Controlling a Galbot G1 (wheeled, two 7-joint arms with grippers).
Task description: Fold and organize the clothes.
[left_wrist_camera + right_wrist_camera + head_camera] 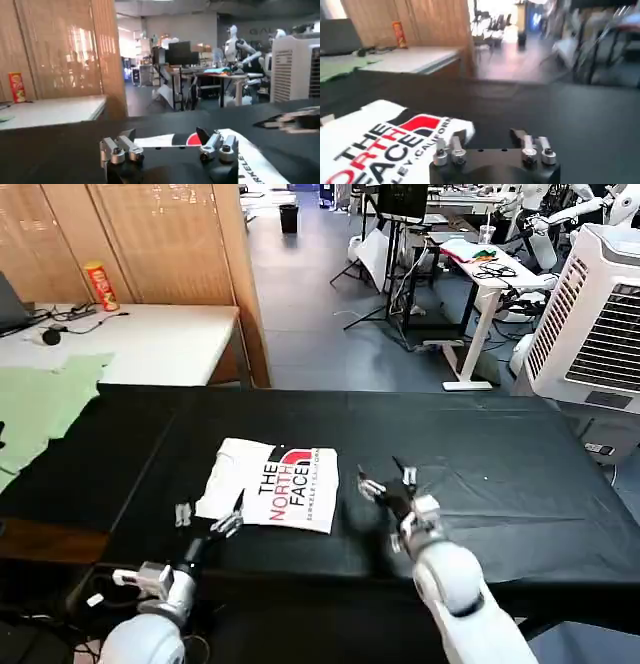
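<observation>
The white T-shirt (270, 486) lies on the black table (500, 484), near the front edge and a bit toward the left end. It is already folded into a small, neat square, with the black and red "THE NORTH FACE" words facing up. The edges look mostly flat and tidy.

The left gripper (208, 520) is low, just beside the shirt's front left corner, and its fingers are spread apart with nothing between them. The right gripper (388, 484) is close to the shirt's right side, not touching it, and its fingers are apart too, holding nothing.

So the folding part looks done, or almost done. What may be left is a little tidying, like smoothing the shirt or sliding it to a good spot. A pale green garment (40, 409) lies at the far left end and is not part of the job.
</observation>
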